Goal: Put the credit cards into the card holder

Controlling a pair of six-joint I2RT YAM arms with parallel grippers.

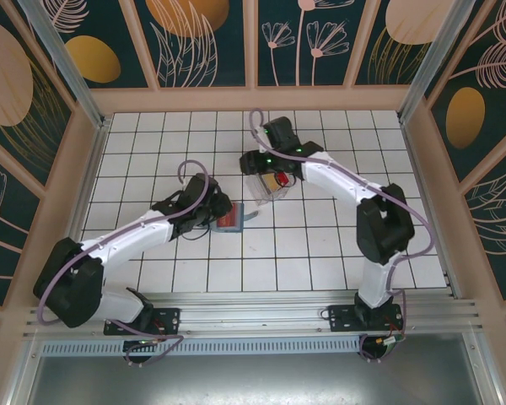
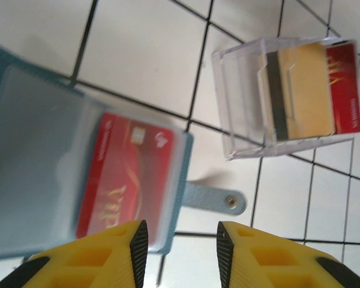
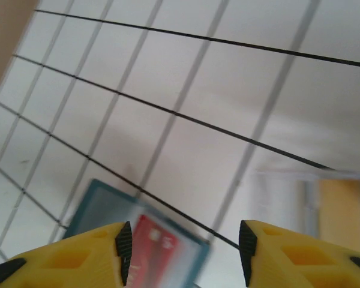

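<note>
Gold "VIP" lettering on red card (image 2: 127, 174)

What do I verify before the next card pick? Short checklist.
1. First red card seated under the clear pocket of the card holder: ok.
2. The left gripper has let go, jaws apart, nothing between them: ok.
3. The right gripper is open and empty: ok.
4. The clear tray has cards to pick, with a yellow-tan card in front: ok.
5. Number of cards in the tray: cannot tell.
6. Free pocket in the holder for the next card: cannot tell.
</note>
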